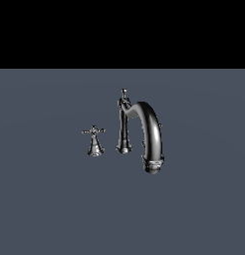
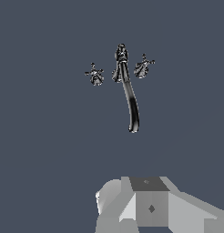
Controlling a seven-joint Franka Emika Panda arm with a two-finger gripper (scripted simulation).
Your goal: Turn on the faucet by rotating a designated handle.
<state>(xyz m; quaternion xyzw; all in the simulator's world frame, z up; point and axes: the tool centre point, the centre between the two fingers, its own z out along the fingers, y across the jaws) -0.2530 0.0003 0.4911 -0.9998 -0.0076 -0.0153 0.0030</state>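
1. The faucet (image 1: pixel 144 134) stands upright on the flat grey counter (image 1: pixel 45 209). Its arched spout (image 1: pixel 153 137) curves down toward the exterior view's right, and the slender column (image 1: pixel 123 124) rises just beside it.
2. One cross handle (image 1: pixel 94 132) stands apart from the column on the exterior view's left. My wrist view shows two: a handle (image 2: pixel 94 74) on one side of the spout and a second handle (image 2: pixel 144 67) on the other, the latter mostly hidden behind the spout in the exterior view.
3. My arm is absent from the exterior view. Only the grey body of the gripper (image 2: pixel 150 205) shows in the wrist view, well away from the faucet. The jaws are out of sight, so I cannot tell whether they are wide or narrow.
4. Risk: with two similar handles, I could go for the wrong one.
5. Risk: the handles are small and their bars thin, so a slightly off-centre approach could slip off a bar instead of turning it.
6. Risk: reaching for the far handle, I could clip the spout or column.
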